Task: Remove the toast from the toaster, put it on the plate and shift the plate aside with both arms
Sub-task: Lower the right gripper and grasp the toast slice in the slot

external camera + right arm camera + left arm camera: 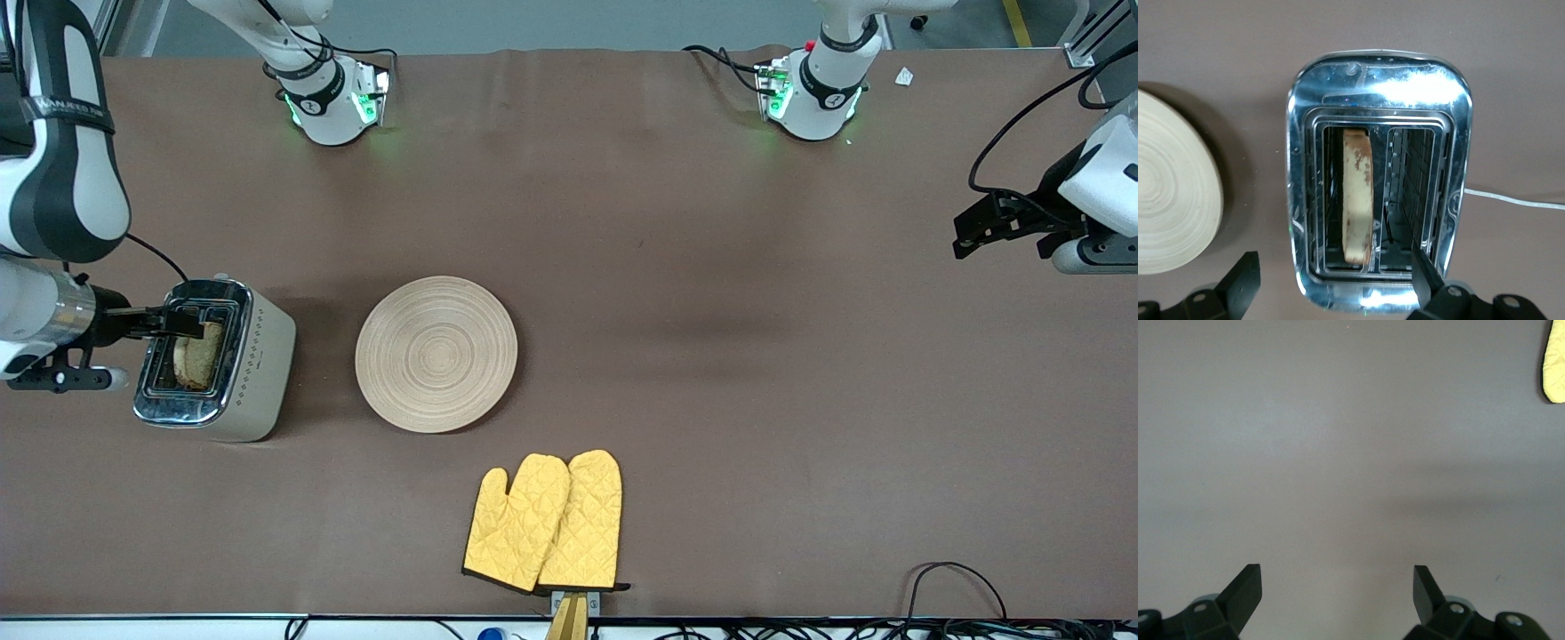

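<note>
The brown wholegrain toast slice (197, 356) stands on edge in one slot of the chrome-topped beige toaster (253, 373), near the right arm's end of the brown tabletop (711, 356). Just beside the toaster lies the round beige wooden plate (436, 353); two yellow quilted oven mitts (544, 523) lie nearer the camera. The right end effector (1331, 283) hovers over the toaster, fingers spread, grasping nothing. The left end effector (1338, 593) waits spread wide over bare tabletop.
</note>
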### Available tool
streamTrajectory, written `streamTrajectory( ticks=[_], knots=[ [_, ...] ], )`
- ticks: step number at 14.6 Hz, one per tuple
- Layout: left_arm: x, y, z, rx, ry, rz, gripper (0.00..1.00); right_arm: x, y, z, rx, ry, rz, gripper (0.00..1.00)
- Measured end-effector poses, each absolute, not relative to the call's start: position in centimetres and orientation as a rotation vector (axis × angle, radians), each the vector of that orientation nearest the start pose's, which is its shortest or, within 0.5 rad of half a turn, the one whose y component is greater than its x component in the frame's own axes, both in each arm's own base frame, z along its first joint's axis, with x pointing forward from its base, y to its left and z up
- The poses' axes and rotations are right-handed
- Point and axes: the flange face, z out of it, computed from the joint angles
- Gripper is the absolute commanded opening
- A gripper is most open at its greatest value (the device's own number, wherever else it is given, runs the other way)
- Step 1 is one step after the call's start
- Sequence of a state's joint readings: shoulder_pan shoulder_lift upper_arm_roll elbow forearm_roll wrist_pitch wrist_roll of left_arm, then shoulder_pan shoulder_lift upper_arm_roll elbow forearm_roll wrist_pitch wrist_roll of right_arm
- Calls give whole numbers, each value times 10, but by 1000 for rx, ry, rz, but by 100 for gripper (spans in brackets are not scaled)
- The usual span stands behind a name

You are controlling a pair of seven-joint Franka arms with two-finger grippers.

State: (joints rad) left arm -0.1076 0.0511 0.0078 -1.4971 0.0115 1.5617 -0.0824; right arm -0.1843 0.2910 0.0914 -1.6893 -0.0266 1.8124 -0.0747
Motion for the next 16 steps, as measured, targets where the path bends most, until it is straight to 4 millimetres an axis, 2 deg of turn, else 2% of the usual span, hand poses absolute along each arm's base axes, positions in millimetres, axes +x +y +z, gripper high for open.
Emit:
streamTrajectory(
  ticks=[2, 3, 4, 5, 6, 7, 9, 11, 16],
  knots=[
    [568, -54, 629, -3132, 12, -22, 100, 618, -64, 401, -3123, 8, 270, 99],
    [568, -53, 629, -3132, 9, -22, 100, 618, -64, 397, -3126, 5, 273, 95],
    [568, -53, 629, -3132, 8, -22, 100, 618, -65, 394, -3128, 3, 273, 73],
    [568, -53, 629, -3132, 8, -22, 100, 618, -66, 392, -3133, 0, 277, 46],
    [568, -53, 629, -3132, 8, -21, 100, 619, -67, 389, -3137, -1, 282, 27],
    [568, -53, 629, -3132, 8, -21, 100, 619, -69, 386, -3139, 0, 286, 16],
    [568, -53, 629, -3132, 8, -21, 100, 619, -72, 381, -3137, 5, 297, 5],
    [568, -53, 629, -3132, 7, -20, 100, 620, -73, 377, -3137, 7, 299, 0],
    [569, -53, 627, -3132, 6, -16, 100, 623, -73, 385, -3140, -10, 271, 0]
  ],
)
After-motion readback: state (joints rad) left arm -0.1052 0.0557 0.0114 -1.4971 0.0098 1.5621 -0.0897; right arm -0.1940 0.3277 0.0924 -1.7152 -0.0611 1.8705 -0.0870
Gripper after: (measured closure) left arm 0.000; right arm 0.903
